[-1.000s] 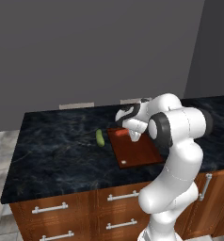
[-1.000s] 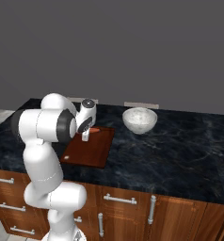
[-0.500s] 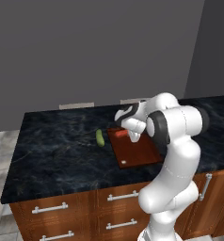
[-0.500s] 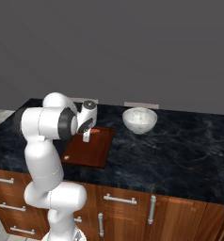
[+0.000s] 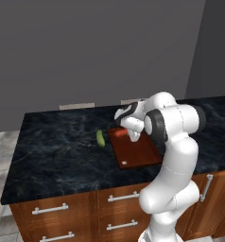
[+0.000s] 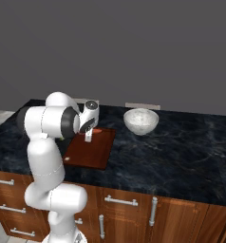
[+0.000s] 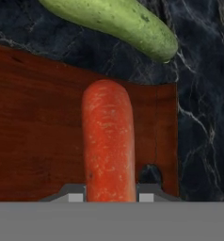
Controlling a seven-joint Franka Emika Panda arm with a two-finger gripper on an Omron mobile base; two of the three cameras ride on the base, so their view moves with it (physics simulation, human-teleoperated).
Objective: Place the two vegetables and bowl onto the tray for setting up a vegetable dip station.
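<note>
Left base view. We find the gripper (image 5: 132, 136) lowered over the far corner of the tray (image 5: 138, 153), which lies flat on the dark marble counter (image 5: 53, 151). A short stretch of the carrot (image 5: 120, 133) shows at the fingers, just over the board's far edge. We judge it is held there because it is being set down on the tray. The cucumber (image 5: 101, 138) lies on the counter just beside the tray's left edge, off the board, its long axis running roughly from near to far. It is not yet loaded.

Right base view. The gripper (image 6: 89, 137) points down at the tray (image 6: 89, 153), with a sliver of carrot (image 6: 97, 130) beside it. The white bowl (image 6: 140, 121) stands upright on the counter (image 6: 181, 152), to the right of the tray and apart from it, untouched.

Hand view. The carrot (image 7: 109, 146) runs straight up between the two finger tips, which sit close against its sides; we read the jaws as clamped on it. Its rounded end points toward the cucumber (image 7: 118, 23), its long axis in line with the gripper. It overlies the tray (image 7: 34, 132) near a corner. The cucumber lies across the top, on the counter (image 7: 198, 94) beyond the board's edge, roughly crosswise to the carrot.
</note>
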